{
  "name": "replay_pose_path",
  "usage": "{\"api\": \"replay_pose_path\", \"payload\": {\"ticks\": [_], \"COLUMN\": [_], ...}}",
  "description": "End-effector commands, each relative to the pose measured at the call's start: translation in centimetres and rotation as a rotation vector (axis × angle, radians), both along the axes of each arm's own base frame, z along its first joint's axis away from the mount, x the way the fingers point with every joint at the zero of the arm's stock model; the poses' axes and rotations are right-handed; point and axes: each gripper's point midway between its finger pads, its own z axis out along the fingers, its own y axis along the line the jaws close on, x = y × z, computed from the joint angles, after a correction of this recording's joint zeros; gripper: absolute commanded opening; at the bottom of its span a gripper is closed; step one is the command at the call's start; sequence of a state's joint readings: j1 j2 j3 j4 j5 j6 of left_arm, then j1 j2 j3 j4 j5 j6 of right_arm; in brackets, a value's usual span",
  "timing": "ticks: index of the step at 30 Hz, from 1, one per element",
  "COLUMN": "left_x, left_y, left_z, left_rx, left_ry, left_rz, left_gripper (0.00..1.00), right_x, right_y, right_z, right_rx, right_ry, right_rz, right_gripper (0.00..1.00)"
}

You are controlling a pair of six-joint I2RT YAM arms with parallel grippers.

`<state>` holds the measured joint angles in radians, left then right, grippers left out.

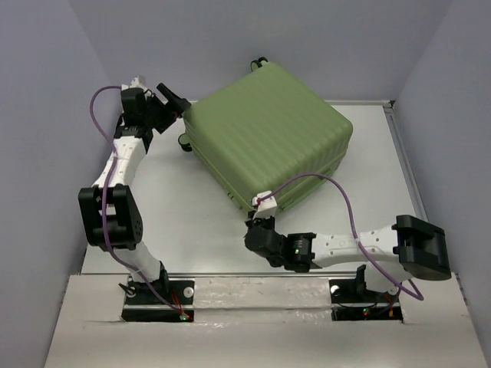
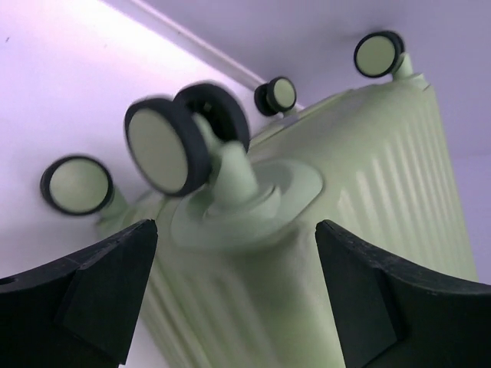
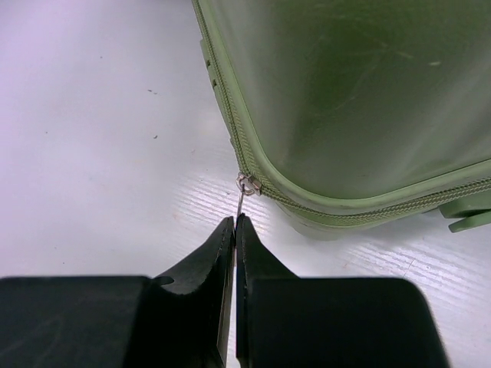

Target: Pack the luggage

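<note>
Through the overhead camera I am seeing the luggage (image 1: 268, 134) lying flat with its lid down on the white table (image 1: 192, 222), turned so that one corner is facing each arm. I am keeping the left gripper (image 1: 173, 100) at the far-left, wheeled corner, probably to steady the shell. The right gripper (image 1: 259, 218) is sitting at the near corner, where the zip runs.

Through the left wrist camera, the jaws are standing wide apart on either side of a caster wheel (image 2: 165, 146), and they are touching nothing that I can make out.

Through the right wrist camera, the jaws are pinching together on the thin metal zipper pull (image 3: 244, 192) at the rounded corner. I judge that I am gripping it to drag the zip round. I cannot tell which stretch is already fastened.

The tabletop is looking smooth and pale, and plain lilac-grey walls are enclosing it on three sides.
</note>
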<state>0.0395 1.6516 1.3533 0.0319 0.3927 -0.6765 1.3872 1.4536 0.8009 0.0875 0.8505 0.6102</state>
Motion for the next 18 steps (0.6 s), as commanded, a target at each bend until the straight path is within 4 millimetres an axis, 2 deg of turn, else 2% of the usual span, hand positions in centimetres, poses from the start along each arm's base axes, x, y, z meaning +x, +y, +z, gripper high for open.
{"api": "replay_pose_path", "payload": {"ticks": [1,2,3,4,7,8,10,18], "left_x": [2.7,3.1,3.6,4.2,5.2,5.6,6.1,7.9], "left_y": [-0.9,-0.8,-0.8,-0.9,-0.9,-0.9,-0.8,-1.4], "left_z": [5.5,5.6,6.5,5.6,5.0,3.7,2.5,1.6], "left_rx": [-0.038,-0.041,-0.046,-0.049,-0.048,-0.047,-0.043,-0.097], "left_ry": [-0.144,-0.146,-0.165,-0.139,-0.123,-0.097,-0.076,-0.067], "left_rz": [-0.030,-0.025,-0.023,-0.024,-0.033,-0.034,-0.030,-0.043], "left_gripper": [0.95,0.95,0.95,0.95,0.95,0.95,0.93,0.90], "right_x": [-3.6,-3.7,-3.8,-4.0,-4.1,-4.2,-4.3,-4.5], "right_y": [3.8,3.8,3.9,4.1,4.3,4.3,4.3,3.6], "right_z": [1.6,1.4,1.3,1.1,0.9,0.7,0.9,1.0], "right_rx": [0.165,0.162,0.163,0.160,0.157,0.153,0.159,0.175], "right_ry": [0.077,0.081,0.087,0.094,0.101,0.103,0.106,0.115], "right_rz": [0.174,0.177,0.180,0.191,0.201,0.204,0.209,0.213], "right_gripper": [0.07,0.07,0.07,0.07,0.07,0.07,0.07,0.07]}}
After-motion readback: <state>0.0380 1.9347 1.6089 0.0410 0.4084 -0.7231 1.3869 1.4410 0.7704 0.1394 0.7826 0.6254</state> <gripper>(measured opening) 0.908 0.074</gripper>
